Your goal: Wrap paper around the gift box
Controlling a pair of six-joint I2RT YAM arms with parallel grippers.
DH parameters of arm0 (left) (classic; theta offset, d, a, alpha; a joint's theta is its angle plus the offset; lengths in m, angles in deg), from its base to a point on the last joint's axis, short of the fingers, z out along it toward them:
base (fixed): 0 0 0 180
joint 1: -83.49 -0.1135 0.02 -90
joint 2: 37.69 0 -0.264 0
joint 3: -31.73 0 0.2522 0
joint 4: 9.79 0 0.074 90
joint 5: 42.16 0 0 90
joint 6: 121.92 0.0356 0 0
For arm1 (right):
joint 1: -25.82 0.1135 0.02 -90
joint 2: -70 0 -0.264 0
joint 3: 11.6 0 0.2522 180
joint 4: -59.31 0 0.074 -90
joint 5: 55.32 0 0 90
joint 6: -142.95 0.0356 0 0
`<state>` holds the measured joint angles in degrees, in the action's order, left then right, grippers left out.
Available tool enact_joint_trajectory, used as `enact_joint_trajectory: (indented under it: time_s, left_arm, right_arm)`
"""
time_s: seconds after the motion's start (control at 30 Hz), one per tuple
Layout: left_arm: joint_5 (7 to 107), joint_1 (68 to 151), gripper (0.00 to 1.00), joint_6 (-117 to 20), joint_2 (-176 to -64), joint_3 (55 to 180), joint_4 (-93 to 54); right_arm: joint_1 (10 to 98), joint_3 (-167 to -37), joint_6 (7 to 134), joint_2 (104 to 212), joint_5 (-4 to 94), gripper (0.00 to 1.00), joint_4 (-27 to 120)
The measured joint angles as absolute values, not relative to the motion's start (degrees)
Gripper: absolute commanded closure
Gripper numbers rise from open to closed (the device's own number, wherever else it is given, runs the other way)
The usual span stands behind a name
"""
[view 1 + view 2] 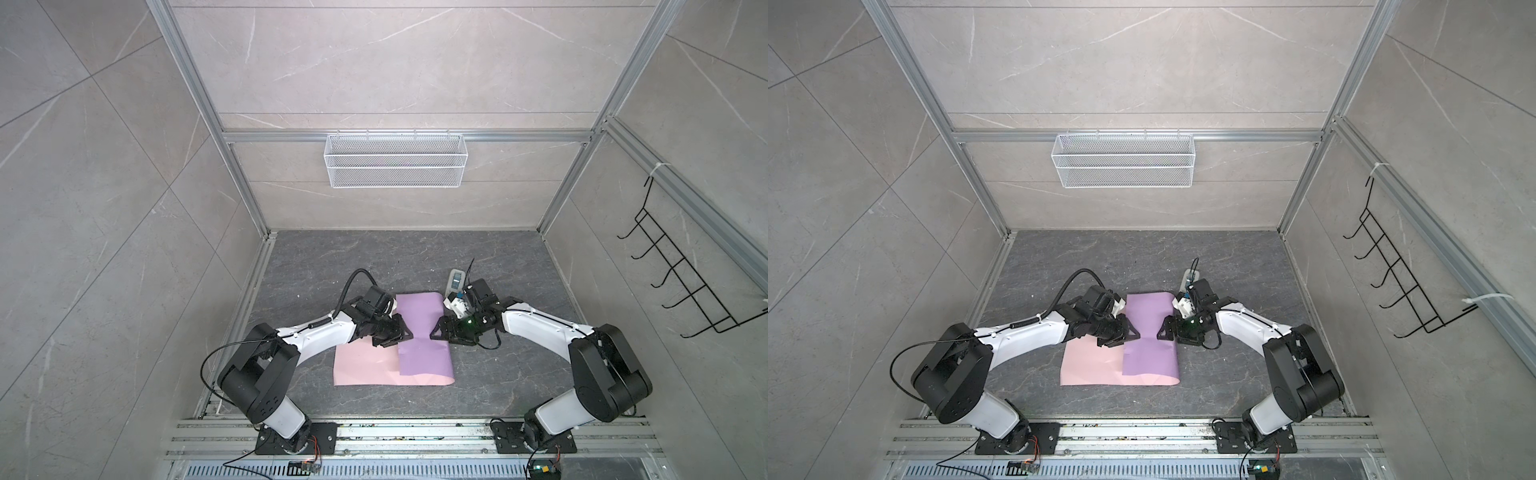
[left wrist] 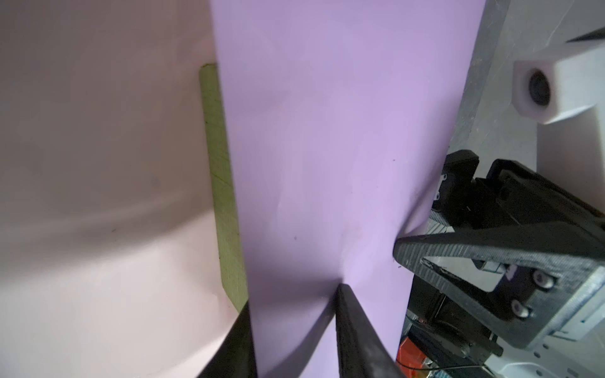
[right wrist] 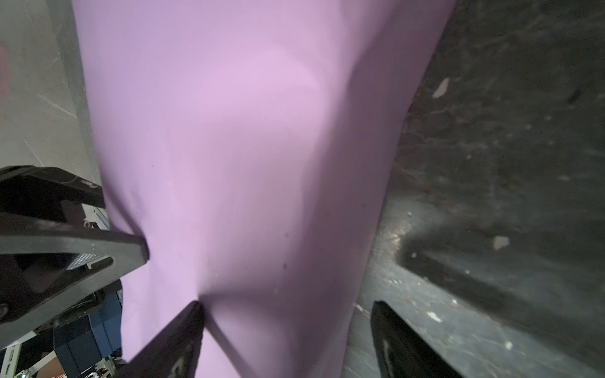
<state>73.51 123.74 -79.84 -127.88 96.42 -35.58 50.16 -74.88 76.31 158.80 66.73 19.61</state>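
The paper lies flat and pink on the left, and its lilac flap is folded over the gift box. In the left wrist view only a green strip of the gift box shows beside the flap's edge. My left gripper straddles that edge. One finger dents the lilac flap and the other sits half under it; its jaws stand partly apart. My right gripper is open: one finger presses the lilac, the other hangs over bare table.
A small grey-white handheld device lies just behind the right wrist. A white wire basket hangs on the back wall and a black hook rack on the right wall. Aluminium rails run along the front.
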Motion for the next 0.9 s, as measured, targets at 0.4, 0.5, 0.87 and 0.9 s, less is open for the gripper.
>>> enact_joint_trajectory:
  time_s: [0.4, 0.5, 0.87, 0.9]
  left_arm:
    - [74.8, 122.62, 0.81, -78.1, -127.9, 96.49, -35.84]
    - [75.47, 122.32, 0.82, -77.68, -128.08, 96.64, -36.02]
    - [76.94, 121.68, 0.9, -76.67, -128.73, 97.28, -36.8]
    - [76.96, 121.68, 0.92, -76.61, -128.8, 97.43, -36.98]
  right_arm:
    - [50.64, -77.68, 75.13, 158.8, 63.84, 0.16, 14.87]
    - [50.27, -77.74, 74.93, 158.8, 64.54, 0.16, 14.46]
    - [49.42, -77.92, 74.75, 158.82, 67.49, 0.19, 14.28]
    - [49.42, -78.13, 74.75, 158.82, 67.43, 0.19, 14.24]
